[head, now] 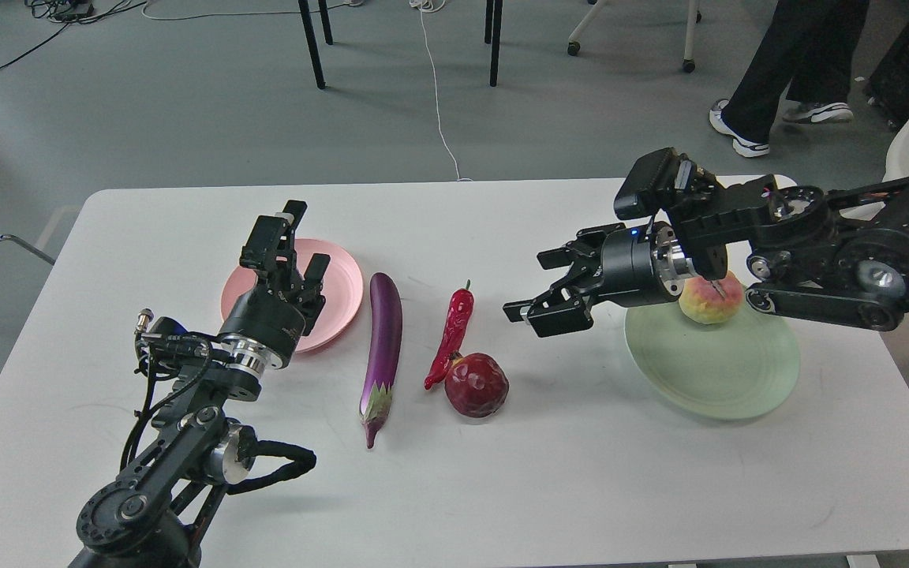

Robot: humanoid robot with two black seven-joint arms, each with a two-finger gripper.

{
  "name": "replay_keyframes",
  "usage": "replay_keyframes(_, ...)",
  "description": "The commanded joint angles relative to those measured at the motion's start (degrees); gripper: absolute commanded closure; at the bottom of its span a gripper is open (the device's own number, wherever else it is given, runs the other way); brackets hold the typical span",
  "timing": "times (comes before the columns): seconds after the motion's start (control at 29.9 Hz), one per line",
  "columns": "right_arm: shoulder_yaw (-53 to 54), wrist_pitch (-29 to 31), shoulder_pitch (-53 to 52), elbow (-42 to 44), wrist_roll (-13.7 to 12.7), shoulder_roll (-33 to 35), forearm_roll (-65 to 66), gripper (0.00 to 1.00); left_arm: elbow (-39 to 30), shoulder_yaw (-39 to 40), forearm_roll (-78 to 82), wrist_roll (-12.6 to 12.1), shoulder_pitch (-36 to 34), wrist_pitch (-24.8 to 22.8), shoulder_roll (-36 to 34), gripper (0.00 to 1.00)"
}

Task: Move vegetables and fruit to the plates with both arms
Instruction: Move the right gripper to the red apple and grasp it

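Note:
The purple eggplant [383, 347] lies on the table right of the pink plate [340, 288]. The red chili pepper [451, 335] lies beside it, its tip touching the dark red pomegranate [476, 385]. The peach [708, 300] rests on the far part of the pale green plate [711, 367]. My left gripper [297, 237] hovers open and empty over the pink plate. My right gripper [545, 288] is open and empty, above the table between the green plate and the chili, up and right of the pomegranate.
The white table [565, 489] carries everything. A person's legs [770, 71] stand on the floor beyond the far right corner. Chair and table legs [494, 39] and a white cable are on the floor behind. A chair edge shows at the left.

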State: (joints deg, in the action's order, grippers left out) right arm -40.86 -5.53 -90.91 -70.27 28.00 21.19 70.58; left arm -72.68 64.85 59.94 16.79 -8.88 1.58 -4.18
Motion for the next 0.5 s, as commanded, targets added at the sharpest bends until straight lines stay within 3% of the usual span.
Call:
replay_keyframes(0.0, -2.5, -0.1, -0.1, 1.1, 0.0, -4.9, -0.3, 0.01, 0.0, 0.1, 0.0, 0.0, 0.0, 0.0, -0.1, 0.00)
replay_keyframes(0.47, -5.5, -0.3, 3.7, 7.1, 0.0, -12.9, -0.8, 0.01, 0.0, 0.3, 0.1, 0.0, 0.3, 0.1, 0.0, 0.00)
